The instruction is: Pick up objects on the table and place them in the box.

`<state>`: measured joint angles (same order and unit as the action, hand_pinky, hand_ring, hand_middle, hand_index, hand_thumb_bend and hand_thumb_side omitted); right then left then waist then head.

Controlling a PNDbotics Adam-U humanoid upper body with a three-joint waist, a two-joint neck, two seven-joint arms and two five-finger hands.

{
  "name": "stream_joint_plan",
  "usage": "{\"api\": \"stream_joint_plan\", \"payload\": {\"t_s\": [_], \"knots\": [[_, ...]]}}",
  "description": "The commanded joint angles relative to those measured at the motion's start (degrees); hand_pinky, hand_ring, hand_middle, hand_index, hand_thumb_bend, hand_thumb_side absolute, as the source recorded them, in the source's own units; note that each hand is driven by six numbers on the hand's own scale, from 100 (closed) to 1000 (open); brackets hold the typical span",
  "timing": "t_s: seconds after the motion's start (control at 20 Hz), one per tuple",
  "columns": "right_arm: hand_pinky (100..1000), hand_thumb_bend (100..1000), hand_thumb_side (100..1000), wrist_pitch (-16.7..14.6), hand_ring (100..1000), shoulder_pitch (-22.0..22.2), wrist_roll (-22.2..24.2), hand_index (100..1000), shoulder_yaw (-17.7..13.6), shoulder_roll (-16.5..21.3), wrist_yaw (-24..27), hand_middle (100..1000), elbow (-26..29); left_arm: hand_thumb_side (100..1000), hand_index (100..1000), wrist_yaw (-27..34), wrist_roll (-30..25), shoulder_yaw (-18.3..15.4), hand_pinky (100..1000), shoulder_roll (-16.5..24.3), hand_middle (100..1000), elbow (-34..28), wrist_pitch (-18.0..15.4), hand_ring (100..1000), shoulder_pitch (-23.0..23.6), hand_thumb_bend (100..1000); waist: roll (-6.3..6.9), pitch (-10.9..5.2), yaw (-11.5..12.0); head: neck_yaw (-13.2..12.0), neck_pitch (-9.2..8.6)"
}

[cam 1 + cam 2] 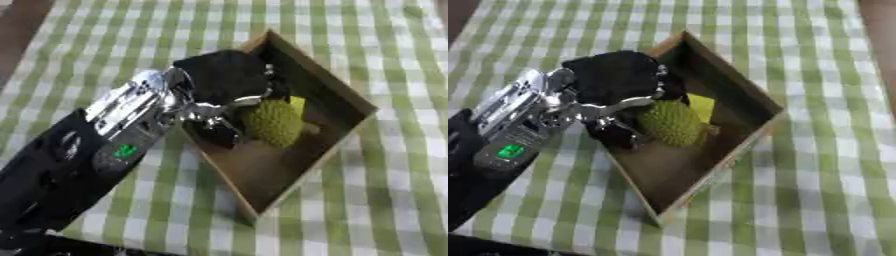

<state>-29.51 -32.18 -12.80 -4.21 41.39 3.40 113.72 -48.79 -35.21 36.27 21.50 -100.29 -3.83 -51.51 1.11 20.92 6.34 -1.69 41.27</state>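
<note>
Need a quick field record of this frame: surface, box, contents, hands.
surface: green and white checked cloth
box: open wooden box, set at an angle on the cloth
contents: green bumpy fruit; yellow thing behind it, kind unclear
left hand: left hand reaches over the box's left wall, against the fruit; cannot tell if it grips
right hand: not in view
items loose on cloth: none seen
</note>
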Motion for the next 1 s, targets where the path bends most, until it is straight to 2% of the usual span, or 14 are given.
{"api": "stream_joint_plan", "payload": {"t_s": [0.05,0.1,0.25,0.4,0.55,0.8,1.0], "knots": [[894,100,470,0.2,599,-0.4,-0.3,822,-0.6,0.9,0.4,560,0.9,148,849,-1.2,-1.4,-0.2,759,0.2,727,0.2,-0.7,724,-0.7,172,-0.01,-1.55,-0.1,0.2,0.23],[894,100,470,0.2,601,-0.4,-0.4,822,-0.6,0.9,0.4,561,0.9,200,880,-1.6,-2.0,-0.2,804,0.3,770,0.0,-0.9,772,-0.6,251,0.00,-1.56,0.0,0.2,0.29],[893,100,470,0.3,600,-0.4,-0.5,822,-0.7,1.0,0.4,561,0.9,287,914,-3.1,-4.3,-0.3,857,0.6,818,-0.5,-1.8,824,-0.3,407,-0.01,-1.58,0.1,0.3,0.53],[893,100,470,0.3,596,-0.4,-0.6,822,-0.7,1.0,0.3,561,0.9,502,935,-4.4,-6.1,-0.4,895,0.9,846,-1.2,-2.7,861,0.0,630,-0.15,-1.62,0.2,0.5,0.92],[892,100,470,0.2,594,-0.3,-0.8,822,-0.9,1.1,0.2,562,0.9,570,946,-5.8,-6.8,-0.9,908,1.3,858,-2.5,-2.8,875,0.3,718,-0.41,-1.71,0.3,0.9,1.19],[891,100,470,0.1,593,-0.2,-1.0,822,-0.9,1.0,0.0,562,0.9,612,952,-7.2,-6.0,-2.0,916,1.7,865,-4.4,-1.4,887,0.7,727,-0.75,-1.89,0.5,1.0,1.33],[890,100,470,0.1,590,0.0,-1.3,821,-1.1,1.0,0.0,563,0.9,651,949,-6.5,-3.7,-3.7,899,2.0,862,-7.0,1.1,884,1.2,652,-1.09,-2.08,0.7,1.2,1.24]]}}
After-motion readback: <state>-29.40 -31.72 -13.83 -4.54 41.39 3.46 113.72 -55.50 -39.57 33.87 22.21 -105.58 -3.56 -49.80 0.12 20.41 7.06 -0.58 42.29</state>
